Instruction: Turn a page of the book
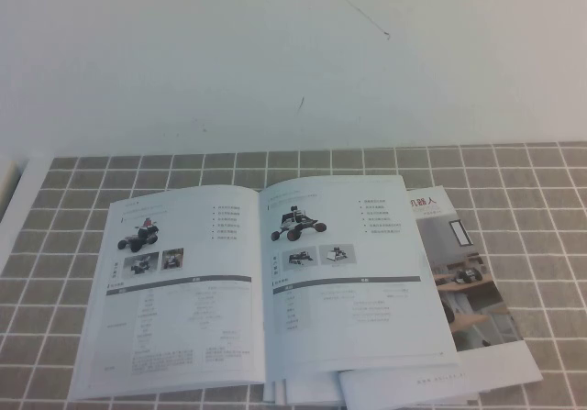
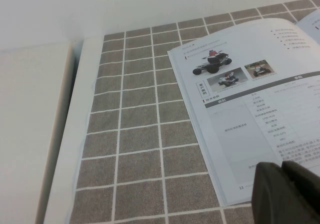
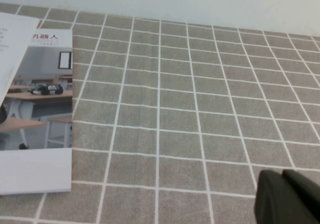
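High view: book (image 1: 261,286) lies open on grey checked tablecloth (image 1: 83,245).

book (image 2: 260,114): open, lying flat on the grey tiled cloth (image 2: 140,149)
page (image 2: 250,129): rover photo at its head, two thumbnails beneath, dark-barred table lower down
left gripper (image 2: 286,193): dark, hovering at the page's near corner, jaws pressed together
desk (image 2: 65,149): white edge runs beside the cloth
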### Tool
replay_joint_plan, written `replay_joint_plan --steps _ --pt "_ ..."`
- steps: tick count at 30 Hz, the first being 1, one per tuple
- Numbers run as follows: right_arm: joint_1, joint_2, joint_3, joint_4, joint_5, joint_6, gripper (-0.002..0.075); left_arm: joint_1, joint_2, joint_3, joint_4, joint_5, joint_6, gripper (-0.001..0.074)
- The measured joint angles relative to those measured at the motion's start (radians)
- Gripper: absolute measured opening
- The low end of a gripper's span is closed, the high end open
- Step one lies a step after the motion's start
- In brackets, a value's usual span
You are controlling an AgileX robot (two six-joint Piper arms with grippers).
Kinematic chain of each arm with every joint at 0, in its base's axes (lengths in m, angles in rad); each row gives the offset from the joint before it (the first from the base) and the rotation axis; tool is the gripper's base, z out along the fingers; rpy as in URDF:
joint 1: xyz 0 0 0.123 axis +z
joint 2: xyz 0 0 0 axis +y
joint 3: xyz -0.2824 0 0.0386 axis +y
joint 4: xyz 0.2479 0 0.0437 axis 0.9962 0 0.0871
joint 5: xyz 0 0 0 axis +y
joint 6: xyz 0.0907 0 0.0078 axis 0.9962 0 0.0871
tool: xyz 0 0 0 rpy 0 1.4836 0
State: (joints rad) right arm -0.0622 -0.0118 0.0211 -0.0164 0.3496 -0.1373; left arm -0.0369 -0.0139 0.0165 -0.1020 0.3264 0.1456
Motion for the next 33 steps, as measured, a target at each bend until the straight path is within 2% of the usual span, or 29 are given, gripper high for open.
replay_joint_plan --steps 33 --pt "0.000 0.000 0.000 0.005 0.000 0.000 -0.0003 0.000 0.000 0.000 -0.077 0.002 0.006 -0.0004"
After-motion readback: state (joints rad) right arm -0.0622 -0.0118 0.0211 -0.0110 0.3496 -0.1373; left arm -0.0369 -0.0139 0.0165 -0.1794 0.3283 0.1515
